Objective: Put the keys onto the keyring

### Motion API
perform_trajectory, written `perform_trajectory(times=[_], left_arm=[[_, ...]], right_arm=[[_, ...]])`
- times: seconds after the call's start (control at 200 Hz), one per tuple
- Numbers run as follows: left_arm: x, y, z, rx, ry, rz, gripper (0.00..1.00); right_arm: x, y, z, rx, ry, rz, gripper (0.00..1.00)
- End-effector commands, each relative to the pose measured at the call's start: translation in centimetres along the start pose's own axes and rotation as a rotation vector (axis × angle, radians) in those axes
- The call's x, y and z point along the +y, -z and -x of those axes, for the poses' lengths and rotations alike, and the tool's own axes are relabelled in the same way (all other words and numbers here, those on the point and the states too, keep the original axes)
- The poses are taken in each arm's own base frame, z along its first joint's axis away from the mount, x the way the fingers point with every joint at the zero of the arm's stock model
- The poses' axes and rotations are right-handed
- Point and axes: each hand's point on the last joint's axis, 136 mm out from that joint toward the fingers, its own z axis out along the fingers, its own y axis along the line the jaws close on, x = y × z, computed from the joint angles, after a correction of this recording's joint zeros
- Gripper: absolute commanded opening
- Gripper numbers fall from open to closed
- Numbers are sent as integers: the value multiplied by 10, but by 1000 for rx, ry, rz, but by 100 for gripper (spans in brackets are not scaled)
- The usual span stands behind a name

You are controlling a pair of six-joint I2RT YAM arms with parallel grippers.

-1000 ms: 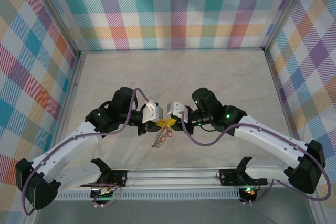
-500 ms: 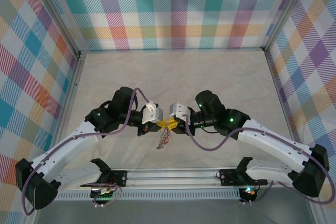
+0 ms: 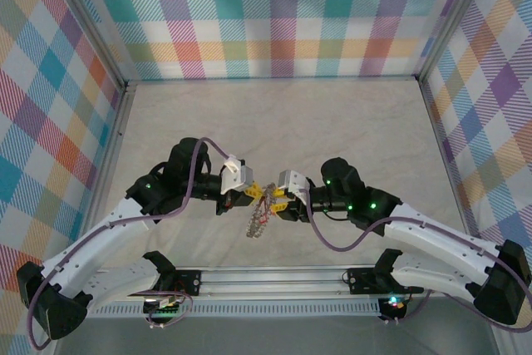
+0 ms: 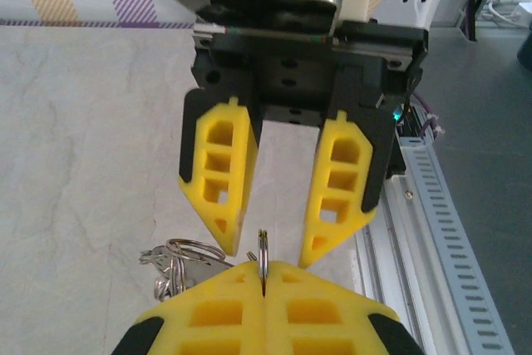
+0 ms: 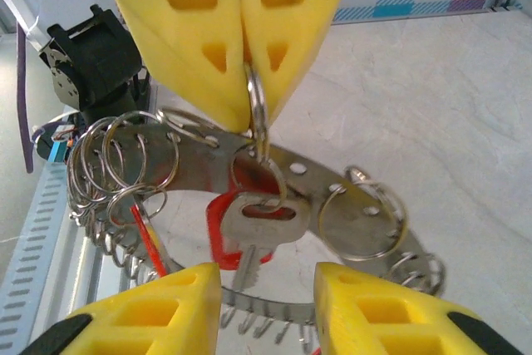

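My left gripper is shut on a small split ring, edge-on between its yellow fingertips. In the right wrist view that small split ring hangs from the left gripper. A silver key backed by a red piece dangles from it. Behind the key curves the keyring, a grey metal band with holes and several small rings. My right gripper stands open just in front of the key and touches nothing. From above, the left gripper and right gripper face tip to tip, with the keyring below them.
A cluster of loose split rings crowds the band's left end. The metal rail and the arm bases run along the near edge. Plaid walls close in the pale tabletop.
My right gripper's jaws have come apart and let go. The left gripper has shut on the small ring. The left gripper has risen slightly with the bundle.
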Motion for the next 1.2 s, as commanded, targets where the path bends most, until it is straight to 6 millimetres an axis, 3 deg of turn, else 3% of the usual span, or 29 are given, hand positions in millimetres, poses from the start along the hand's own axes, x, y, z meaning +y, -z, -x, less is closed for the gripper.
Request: perform_trajectory(times=[0.0,0.085,0.33,0.65,0.805,1.195], left_arm=[[1,5,21,-60,2,9,0],[2,5,24,-73,6,18,0],[10,6,27,-79,24,55,0],[9,7,29,-93,12,63,0],[12,10,27,-92,-1,91,0],[3,4,14,-64,-27,35,0]], right_arm=[[2,-3,20,-90,0,11,40],[4,-7,24,-111,10,15,46],[-2,-18,24,-134,15,-44,40],[-10,-19,21,-135,32,-114,22],[-13,-10,19,-128,51,-157,0],[-11,1,18,36,142,-144,0]])
